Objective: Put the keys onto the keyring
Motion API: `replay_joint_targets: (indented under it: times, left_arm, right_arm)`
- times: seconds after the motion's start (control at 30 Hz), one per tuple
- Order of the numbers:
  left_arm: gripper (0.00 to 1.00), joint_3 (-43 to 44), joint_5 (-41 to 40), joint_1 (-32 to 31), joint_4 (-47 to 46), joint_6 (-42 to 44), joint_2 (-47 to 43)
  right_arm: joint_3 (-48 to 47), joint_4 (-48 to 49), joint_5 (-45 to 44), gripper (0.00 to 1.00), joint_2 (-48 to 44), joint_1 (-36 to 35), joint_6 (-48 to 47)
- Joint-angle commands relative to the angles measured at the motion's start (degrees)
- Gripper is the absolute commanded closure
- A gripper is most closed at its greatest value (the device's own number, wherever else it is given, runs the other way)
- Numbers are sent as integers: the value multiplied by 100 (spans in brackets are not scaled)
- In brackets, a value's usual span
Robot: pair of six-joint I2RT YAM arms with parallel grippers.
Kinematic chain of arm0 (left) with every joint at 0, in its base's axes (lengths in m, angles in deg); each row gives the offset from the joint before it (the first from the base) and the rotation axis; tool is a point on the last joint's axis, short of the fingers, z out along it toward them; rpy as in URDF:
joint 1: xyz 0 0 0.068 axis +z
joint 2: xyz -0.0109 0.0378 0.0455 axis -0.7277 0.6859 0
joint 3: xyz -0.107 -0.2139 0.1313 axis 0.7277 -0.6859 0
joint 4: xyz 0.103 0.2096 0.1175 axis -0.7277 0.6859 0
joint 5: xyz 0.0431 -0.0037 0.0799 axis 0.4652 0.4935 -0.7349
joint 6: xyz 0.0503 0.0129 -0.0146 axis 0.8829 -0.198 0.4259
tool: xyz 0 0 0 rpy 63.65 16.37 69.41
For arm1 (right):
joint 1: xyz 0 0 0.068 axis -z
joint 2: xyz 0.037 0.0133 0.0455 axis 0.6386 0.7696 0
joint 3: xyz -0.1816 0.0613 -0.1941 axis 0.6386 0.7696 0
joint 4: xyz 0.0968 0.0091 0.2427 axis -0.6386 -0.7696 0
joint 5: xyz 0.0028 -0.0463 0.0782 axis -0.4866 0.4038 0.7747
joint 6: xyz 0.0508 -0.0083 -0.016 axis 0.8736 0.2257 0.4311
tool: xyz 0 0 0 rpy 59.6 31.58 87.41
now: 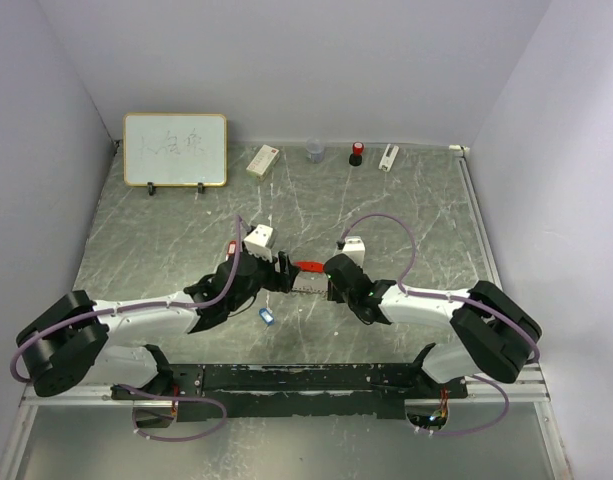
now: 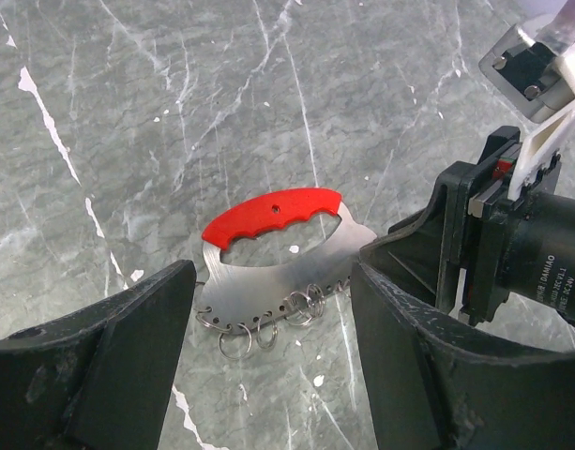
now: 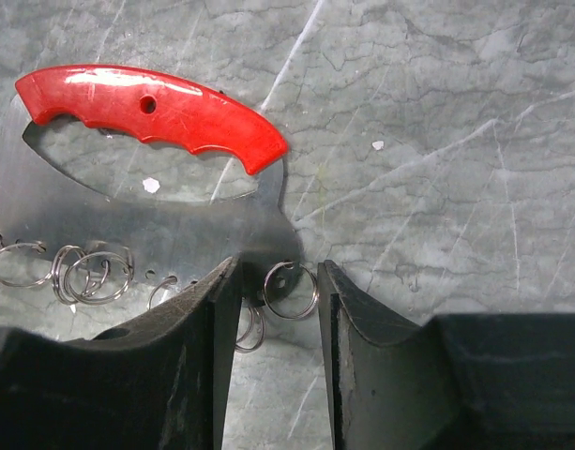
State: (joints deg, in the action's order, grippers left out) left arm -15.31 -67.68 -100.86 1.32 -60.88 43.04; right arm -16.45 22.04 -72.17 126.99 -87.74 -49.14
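Narrowly parted, the right gripper [image 3: 279, 281] straddles one loop [image 3: 292, 291] on the keyring [image 3: 174, 220], lower centre; the left gripper [image 2: 273, 274] gapes wide over it. Seemingly readying the loop; next, probably fetching the blue key [image 1: 266, 316], loose below centre

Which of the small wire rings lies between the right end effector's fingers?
The ring below the red handle's pointed tip, framed in the right end effector's gap; the other rings hang farther along the plate's edge.
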Motion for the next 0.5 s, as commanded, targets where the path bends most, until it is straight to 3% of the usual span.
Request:
replay_joint_targets:
  times: [0.0, 0.47]
  left_arm:
    - [22, 271, -74, -78, -147, -35, 133]
    - [23, 317, -258, -172, -86, -25, 112]
  right_arm:
    - [55, -111, -109, 63, 162, 22, 41]
    - [83, -58, -113, 66, 183, 24, -1]
